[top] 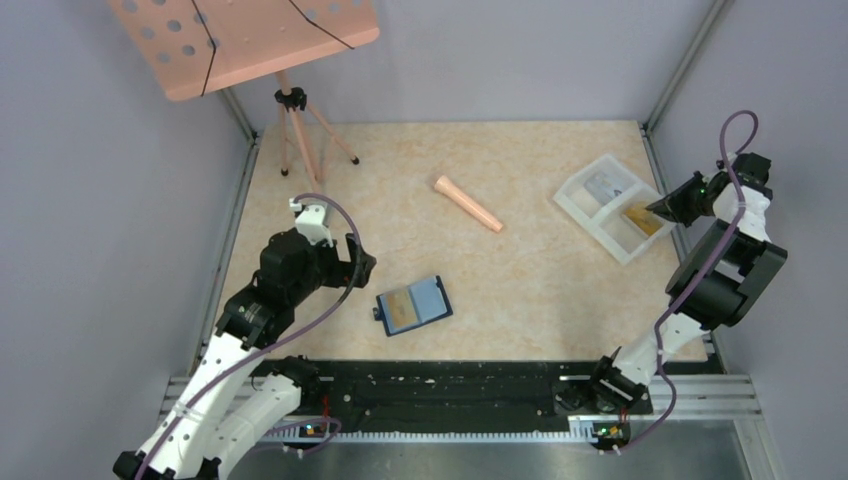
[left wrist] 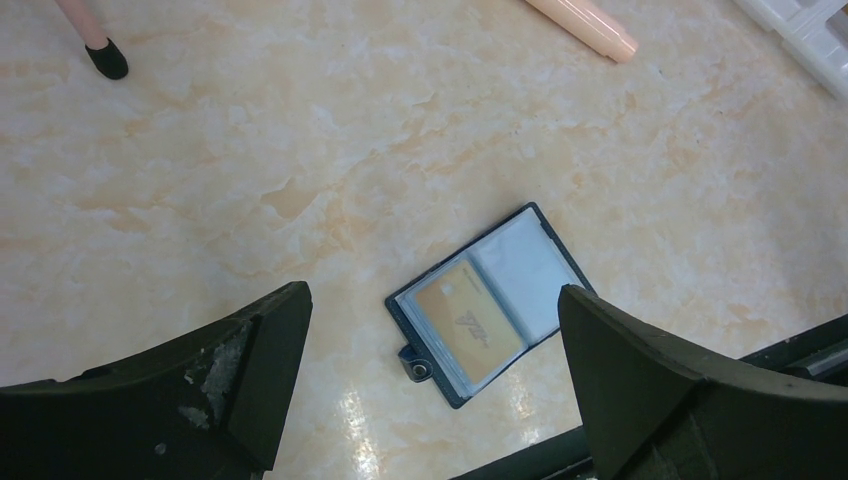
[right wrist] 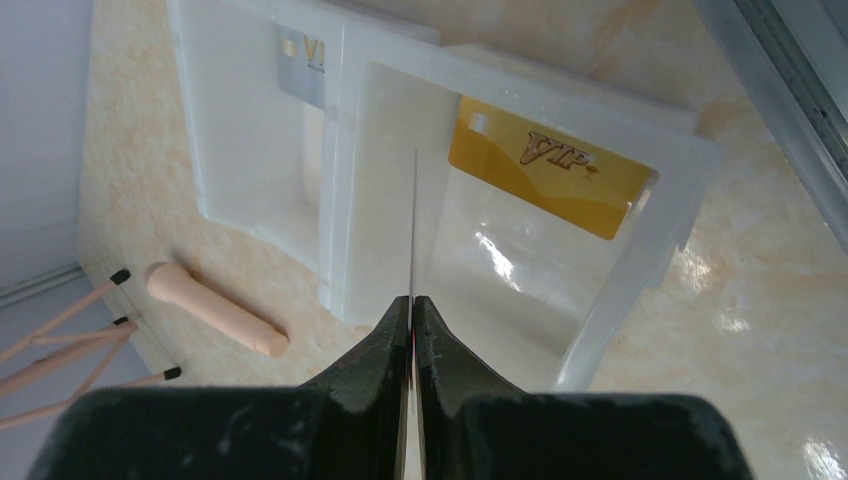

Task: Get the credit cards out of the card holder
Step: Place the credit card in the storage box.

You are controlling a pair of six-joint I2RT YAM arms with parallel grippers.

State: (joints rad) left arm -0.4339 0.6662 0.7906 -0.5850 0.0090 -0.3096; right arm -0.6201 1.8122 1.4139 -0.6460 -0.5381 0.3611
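The dark navy card holder [top: 413,305] [left wrist: 490,305] lies open on the table with a tan-gold credit card [left wrist: 465,325] in its left pocket. My left gripper [top: 352,264] [left wrist: 432,295] hangs open above the holder and slightly to its left, touching nothing. At the far right, my right gripper [top: 665,207] [right wrist: 412,300] is shut on a thin card seen edge-on [right wrist: 413,220], held over the white tray [top: 577,190] [right wrist: 340,150]. Inside the tray lie a gold card [right wrist: 545,170] [top: 643,220] and a grey card [right wrist: 300,65] [top: 603,187], in separate compartments.
A peach cylinder [top: 467,203] [left wrist: 585,20] [right wrist: 215,310] lies mid-table between holder and tray. A pink perforated board on a tripod [top: 300,130] stands at the back left. A black rail [top: 450,385] runs along the near edge, and metal frame posts line both sides.
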